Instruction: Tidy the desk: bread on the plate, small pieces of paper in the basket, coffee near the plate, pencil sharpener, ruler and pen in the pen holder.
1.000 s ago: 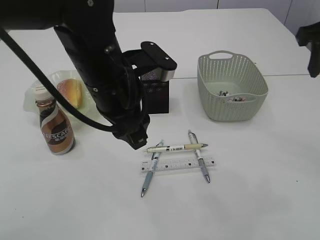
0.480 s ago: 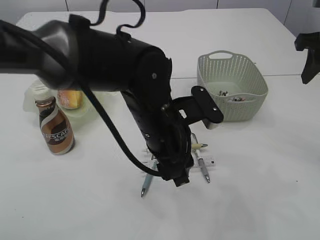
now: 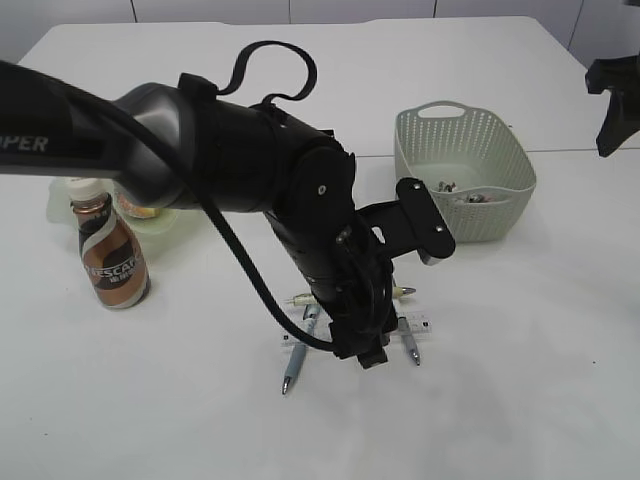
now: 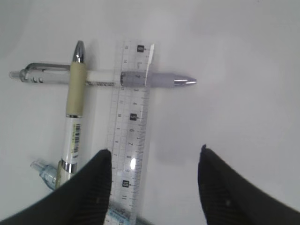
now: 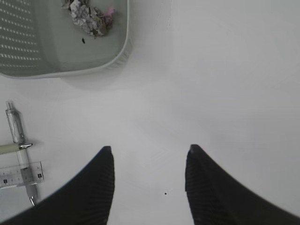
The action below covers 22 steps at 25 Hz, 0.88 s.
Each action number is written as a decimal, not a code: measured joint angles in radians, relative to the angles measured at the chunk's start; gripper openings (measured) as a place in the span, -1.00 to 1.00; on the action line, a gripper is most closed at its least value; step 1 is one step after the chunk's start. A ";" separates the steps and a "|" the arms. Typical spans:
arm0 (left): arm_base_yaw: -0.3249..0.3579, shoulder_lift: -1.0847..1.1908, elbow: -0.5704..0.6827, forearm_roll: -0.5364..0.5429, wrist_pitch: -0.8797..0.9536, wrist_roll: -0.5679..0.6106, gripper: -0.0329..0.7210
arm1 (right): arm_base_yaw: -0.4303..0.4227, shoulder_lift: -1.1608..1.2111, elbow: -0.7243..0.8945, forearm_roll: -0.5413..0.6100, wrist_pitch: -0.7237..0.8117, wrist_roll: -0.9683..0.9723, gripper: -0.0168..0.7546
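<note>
I am counting three pens and one ruler point(image 4: 130, 136) in a pile near the front middle of the desk: a beige pen point(image 4: 74, 108), a grey pen point(image 4: 101, 78) lying crosswise under it, and a blue pen point(image 3: 297, 353) of which I am seeing only an end in the left wrist view. The ruler is lying across the grey pen. My left gripper point(image 4: 154, 185) is hanging right over the ruler with its jaws apart, one finger over the ruler's edge, the other over bare desk point(image 3: 520, 380). My right gripper point(image 5: 147, 185) is also standing with jaws apart, holding nothing, over bare desk toward the right edge. One basket point(image 3: 463, 180) is sitting toward the back right with a few paper scraps point(image 5: 89, 18) inside; I cannot count them. One coffee bottle point(image 3: 108, 252) is standing near the left edge, just beside the one plate point(image 3: 170, 217), and a bit of bread point(image 3: 135, 207) is showing on the plate behind the arm. I am not seeing the pen holder or sharpener, as the left arm is blocking that area.
</note>
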 joint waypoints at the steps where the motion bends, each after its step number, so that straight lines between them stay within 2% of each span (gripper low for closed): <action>1: 0.000 0.000 0.000 0.002 -0.005 0.000 0.24 | 0.000 0.000 0.000 0.000 -0.005 0.000 -0.01; 15: 0.024 0.000 -0.007 0.015 0.064 -0.006 0.24 | 0.000 0.002 0.000 0.002 -0.013 0.000 -0.01; 22: 0.046 0.062 -0.151 0.015 0.152 -0.006 0.24 | 0.000 0.012 0.000 0.002 -0.014 -0.002 -0.01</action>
